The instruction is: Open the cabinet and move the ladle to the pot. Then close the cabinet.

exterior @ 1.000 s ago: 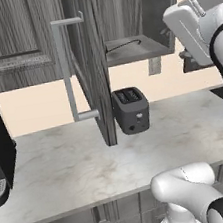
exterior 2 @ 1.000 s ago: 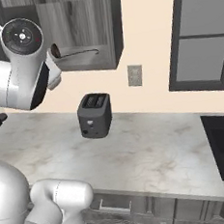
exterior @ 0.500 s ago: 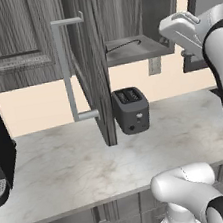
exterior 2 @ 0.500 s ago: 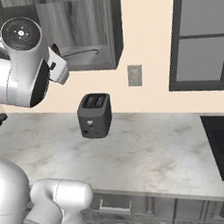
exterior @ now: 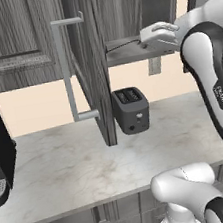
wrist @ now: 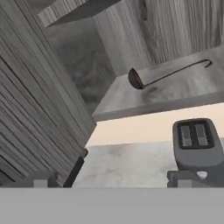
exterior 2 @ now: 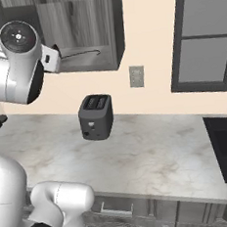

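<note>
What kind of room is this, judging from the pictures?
Most likely a kitchen: a toaster stands on a marble-look counter, and a ladle lies on the shelf of an open wall cabinet.

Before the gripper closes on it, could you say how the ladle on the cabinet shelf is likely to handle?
The ladle looks stiff and probably light: thin handle, small bowl. Lying flat on the shelf, it may slide when nudged. The rounded bowl could let it rock or twist.
</note>
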### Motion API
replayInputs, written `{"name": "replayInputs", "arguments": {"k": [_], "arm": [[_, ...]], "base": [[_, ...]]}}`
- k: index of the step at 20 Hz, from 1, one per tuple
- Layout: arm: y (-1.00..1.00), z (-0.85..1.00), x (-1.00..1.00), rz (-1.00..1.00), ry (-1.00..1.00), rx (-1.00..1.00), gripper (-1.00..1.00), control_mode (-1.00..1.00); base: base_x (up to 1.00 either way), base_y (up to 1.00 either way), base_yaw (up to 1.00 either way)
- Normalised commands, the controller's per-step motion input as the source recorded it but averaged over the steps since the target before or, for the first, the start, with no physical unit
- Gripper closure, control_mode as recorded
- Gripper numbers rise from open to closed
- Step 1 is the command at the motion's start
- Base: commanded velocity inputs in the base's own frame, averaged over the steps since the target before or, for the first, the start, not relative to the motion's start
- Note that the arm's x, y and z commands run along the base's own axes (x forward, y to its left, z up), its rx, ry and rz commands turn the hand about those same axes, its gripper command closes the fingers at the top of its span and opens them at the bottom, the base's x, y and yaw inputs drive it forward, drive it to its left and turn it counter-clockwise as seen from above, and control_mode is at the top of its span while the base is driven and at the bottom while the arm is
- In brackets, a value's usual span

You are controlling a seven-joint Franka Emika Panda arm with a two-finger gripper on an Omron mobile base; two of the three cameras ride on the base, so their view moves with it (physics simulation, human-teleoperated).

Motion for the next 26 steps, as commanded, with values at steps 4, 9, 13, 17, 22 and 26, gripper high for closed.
{"name": "replayInputs", "arguments": {"k": [4,9,13,17,22,26], "arm": [[0.22,0.0,0.51,0.01,-0.01,-0.26,-1.0,-1.0],[0.0,0.01,0.47,0.0,0.01,-0.23,-1.0,-1.0],[0.05,0.0,0.65,0.0,0.05,-0.15,-1.0,-1.0],[0.13,-0.02,0.71,0.01,0.02,-0.03,-1.0,-1.0],[0.13,-0.15,0.65,0.0,0.02,0.0,-1.0,-1.0],[0.22,-0.34,0.59,0.0,0.0,0.0,-1.0,-1.0]], "base": [[0.0,0.0,0.0],[0.0,0.0,0.0],[0.0,0.0,0.0],[0.0,0.0,0.0],[0.0,0.0,0.0],[0.0,0.0,0.0]]}}
